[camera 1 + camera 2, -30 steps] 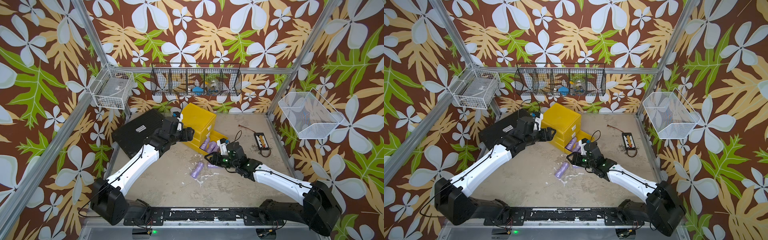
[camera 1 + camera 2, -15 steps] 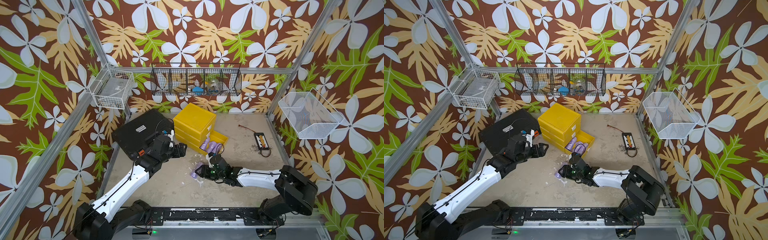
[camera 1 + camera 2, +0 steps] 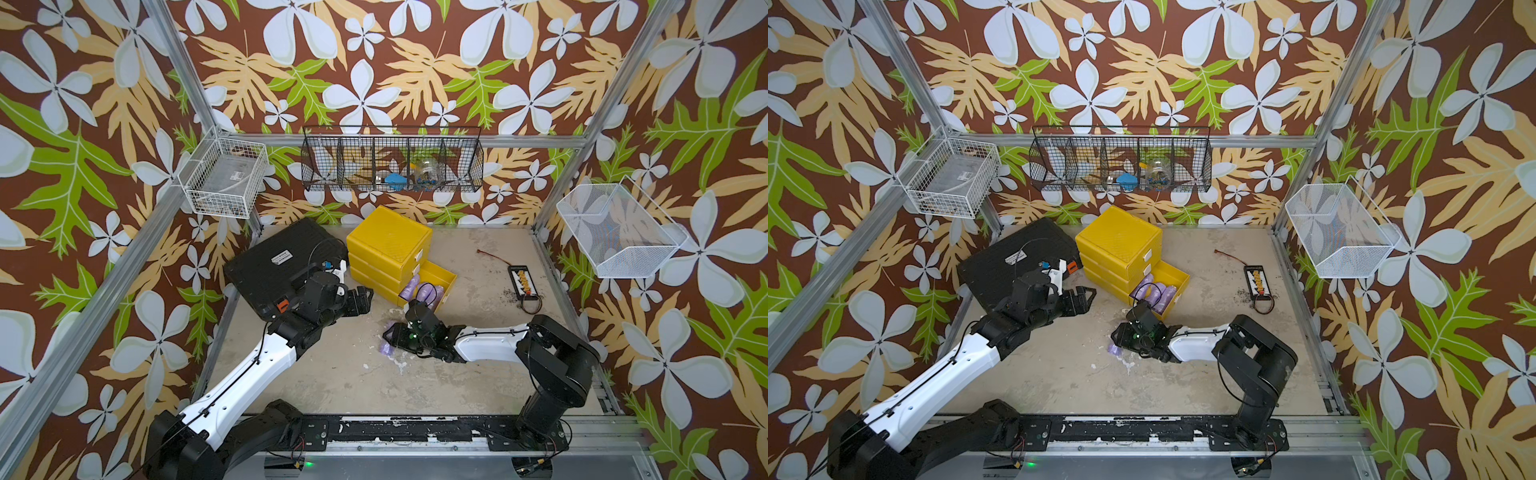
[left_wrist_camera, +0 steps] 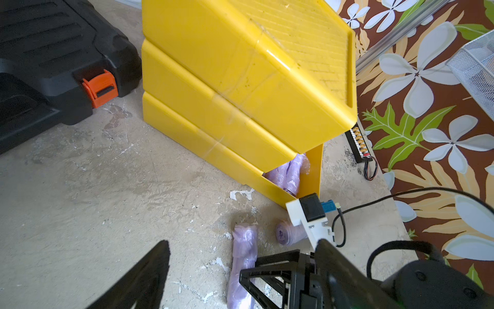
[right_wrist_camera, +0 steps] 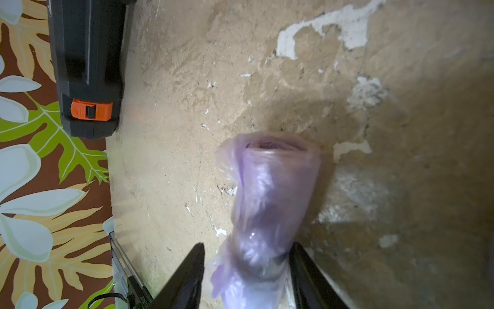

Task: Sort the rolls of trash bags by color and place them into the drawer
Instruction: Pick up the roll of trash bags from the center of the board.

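Observation:
The yellow drawer unit (image 3: pixel 388 241) has its bottom drawer (image 3: pixel 451 276) pulled out, and lilac rolls of trash bags (image 3: pixel 424 291) lie inside it, also seen in the left wrist view (image 4: pixel 288 174). A lilac roll (image 3: pixel 387 348) (image 5: pixel 270 192) lies on the floor in front. My right gripper (image 3: pixel 392 334) (image 5: pixel 247 244) straddles it low down, one finger against it, the other a small gap away. A second lilac roll (image 4: pixel 290 235) lies beside the right wrist. My left gripper (image 3: pixel 361 297) (image 4: pixel 242 242) hangs open and empty, left of the unit.
A black tool case (image 3: pixel 278 266) with an orange latch (image 4: pixel 100 87) lies at the back left. A small black board with a wire (image 3: pixel 523 282) sits at the right. Wire baskets hang on the walls: white (image 3: pixel 224 183), black (image 3: pixel 392 166), white mesh (image 3: pixel 619 232).
My left arm has drawn back from the drawer unit to its left. My right arm has swung down from beside the open drawer to the roll on the floor, jaws now around it.

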Tool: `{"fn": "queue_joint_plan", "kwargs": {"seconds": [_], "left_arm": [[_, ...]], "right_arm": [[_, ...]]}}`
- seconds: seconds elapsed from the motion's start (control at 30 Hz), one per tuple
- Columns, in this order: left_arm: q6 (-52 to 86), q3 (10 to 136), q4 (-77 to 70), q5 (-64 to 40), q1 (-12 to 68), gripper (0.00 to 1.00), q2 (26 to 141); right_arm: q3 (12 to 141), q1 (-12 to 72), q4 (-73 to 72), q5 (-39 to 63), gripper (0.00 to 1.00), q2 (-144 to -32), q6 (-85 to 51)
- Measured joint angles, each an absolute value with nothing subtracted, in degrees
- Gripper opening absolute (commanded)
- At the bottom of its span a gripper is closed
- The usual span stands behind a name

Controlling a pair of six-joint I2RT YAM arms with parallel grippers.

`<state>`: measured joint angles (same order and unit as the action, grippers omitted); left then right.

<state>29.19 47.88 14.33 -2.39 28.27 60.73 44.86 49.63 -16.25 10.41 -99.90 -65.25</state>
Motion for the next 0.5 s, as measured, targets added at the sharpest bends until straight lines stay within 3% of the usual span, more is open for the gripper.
{"fn": "queue_joint_plan", "kwargs": {"seconds": [0.2,0.3,0.5], "left_arm": [[28.5,51.4,14.7,-2.4,28.3,0.88,62.9],[28.1,55.1,15.0,-2.5,28.3,0.88,65.6],[26.1,65.5,15.5,-3.1,28.3,0.83,73.3]], "right_arm": [[45.1,49.6,-17.2,10.3,0.06,-100.9,-65.6],[44.5,49.5,-17.5,10.6,0.0,-99.6,-65.6],[42.2,47.4,-17.0,11.0,0.0,-89.7,-64.6]]}}
